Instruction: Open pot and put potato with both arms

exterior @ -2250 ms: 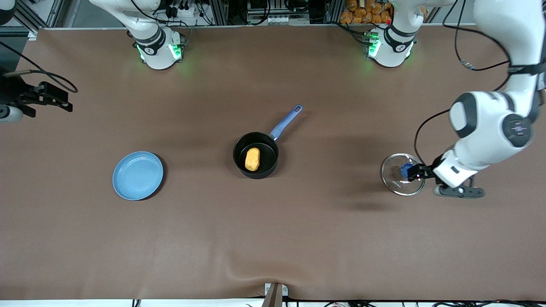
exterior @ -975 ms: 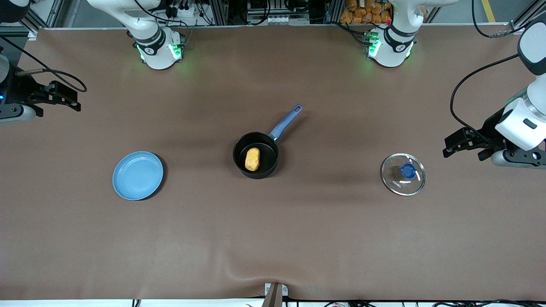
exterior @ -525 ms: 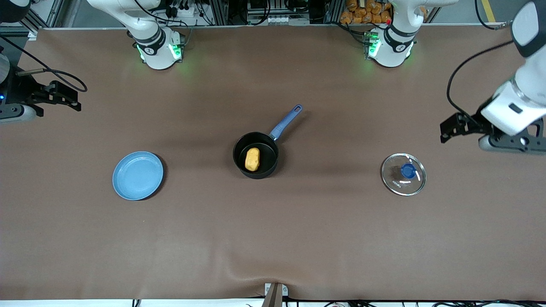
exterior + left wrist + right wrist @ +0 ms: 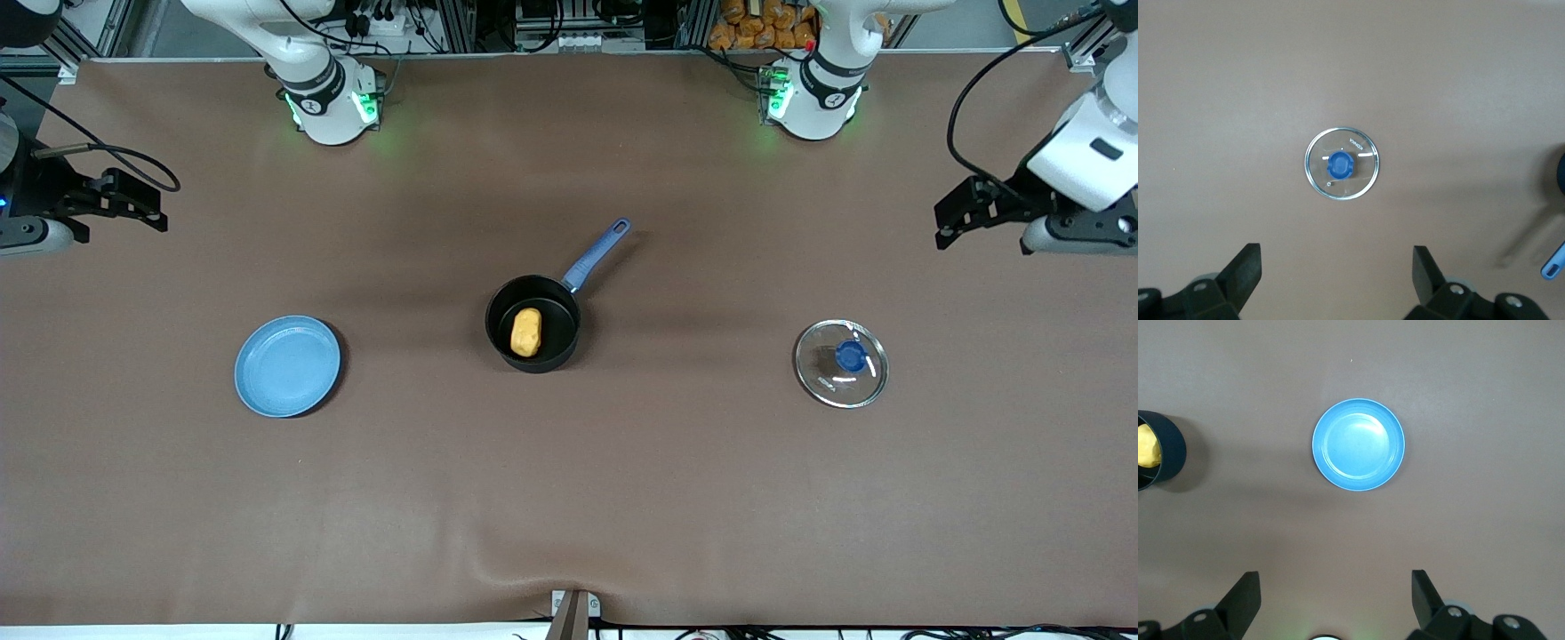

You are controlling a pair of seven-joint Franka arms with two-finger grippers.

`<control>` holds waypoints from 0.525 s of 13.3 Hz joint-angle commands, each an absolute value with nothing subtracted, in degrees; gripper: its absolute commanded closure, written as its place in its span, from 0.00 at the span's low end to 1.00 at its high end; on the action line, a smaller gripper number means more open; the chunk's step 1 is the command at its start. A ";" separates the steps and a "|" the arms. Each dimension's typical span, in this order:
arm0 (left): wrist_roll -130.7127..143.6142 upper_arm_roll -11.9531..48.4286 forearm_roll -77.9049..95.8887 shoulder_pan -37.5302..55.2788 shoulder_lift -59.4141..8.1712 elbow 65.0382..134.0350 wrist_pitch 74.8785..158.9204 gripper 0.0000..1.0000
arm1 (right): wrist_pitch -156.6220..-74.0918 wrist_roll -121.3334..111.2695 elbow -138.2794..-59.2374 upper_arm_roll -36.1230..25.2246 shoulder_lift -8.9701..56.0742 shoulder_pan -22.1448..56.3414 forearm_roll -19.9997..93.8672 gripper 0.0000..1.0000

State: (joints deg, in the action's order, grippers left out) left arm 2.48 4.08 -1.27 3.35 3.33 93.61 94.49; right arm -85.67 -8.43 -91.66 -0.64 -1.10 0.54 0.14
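Sitting uncovered in the middle of the desk [image 4: 569,498], the pot [image 4: 533,324] is a small black saucepan whose blue handle [image 4: 597,253] angles away from the front camera, toward the left arm's end. The potato [image 4: 525,332] lies inside it on the pot's floor. The glass lid [image 4: 841,363] with its blue knob [image 4: 850,356] rests flat on the desk well apart from the pot, toward the left arm's end. A light-blue plate [image 4: 287,365] lies bare toward the right arm's end, also well apart from the pot.

The left tool [image 4: 953,215] hangs in the air over the desk's edge at the left arm's end, fingers [image 4: 1245,263] spread wide with nothing between them. The right tool [image 4: 132,203] hangs over the edge at the right arm's end, fingers [image 4: 1241,590] likewise spread and holding nothing.
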 commanded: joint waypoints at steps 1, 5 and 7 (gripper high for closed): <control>2.29 4.05 -2.37 2.64 8.08 97.99 94.22 0.00 | -84.99 -8.26 -91.58 -0.35 -1.49 0.09 -0.35 0.00; 2.20 3.87 -1.76 1.41 8.97 97.21 91.50 0.00 | -84.99 -8.17 -91.58 -0.44 -1.49 0.09 -0.35 0.00; 2.63 3.78 -1.67 1.41 8.53 96.07 91.41 0.00 | -84.99 -8.17 -91.67 -0.44 -1.49 0.09 -0.35 0.00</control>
State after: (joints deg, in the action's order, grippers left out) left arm 2.45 3.61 -1.27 1.61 7.83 96.42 92.15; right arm -85.52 -8.43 -91.67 -0.70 -1.10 0.50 0.12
